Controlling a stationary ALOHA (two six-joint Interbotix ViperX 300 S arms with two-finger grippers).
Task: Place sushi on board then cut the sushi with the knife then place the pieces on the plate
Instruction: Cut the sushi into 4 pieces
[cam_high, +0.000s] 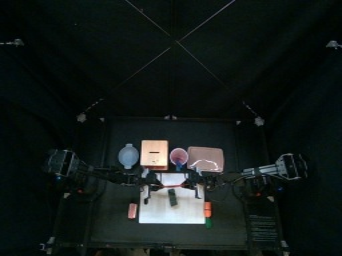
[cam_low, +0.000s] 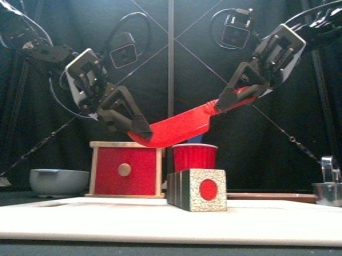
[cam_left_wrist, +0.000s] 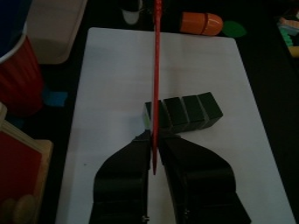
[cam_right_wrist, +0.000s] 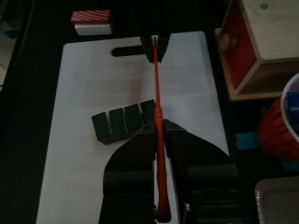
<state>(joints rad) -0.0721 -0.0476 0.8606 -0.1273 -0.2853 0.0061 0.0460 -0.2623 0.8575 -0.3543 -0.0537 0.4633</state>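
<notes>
A red toy knife (cam_low: 187, 122) hangs slanted in the air, held at both ends. My left gripper (cam_low: 138, 131) is shut on its lower end and my right gripper (cam_low: 247, 93) on its higher end. Below it, a dark green sushi roll (cam_low: 201, 190) stands on the white cutting board (cam_low: 160, 215). In the left wrist view the knife (cam_left_wrist: 153, 70) runs edge-on from my left gripper (cam_left_wrist: 152, 144), across the left end of the sushi roll (cam_left_wrist: 184, 112). The right wrist view shows the knife (cam_right_wrist: 156, 96) crossing over the roll (cam_right_wrist: 121, 123) from my right gripper (cam_right_wrist: 159, 136). The pink tray (cam_high: 205, 157) lies behind the board.
Behind the board stand a wooden box with a red drawer front (cam_low: 127, 170), a red cup (cam_low: 197, 157) and a blue-grey bowl (cam_low: 59, 181). A metal cutter (cam_low: 327, 188) is at the right. An orange toy (cam_left_wrist: 201, 21) and a red and white toy (cam_right_wrist: 90, 16) lie off the board's ends.
</notes>
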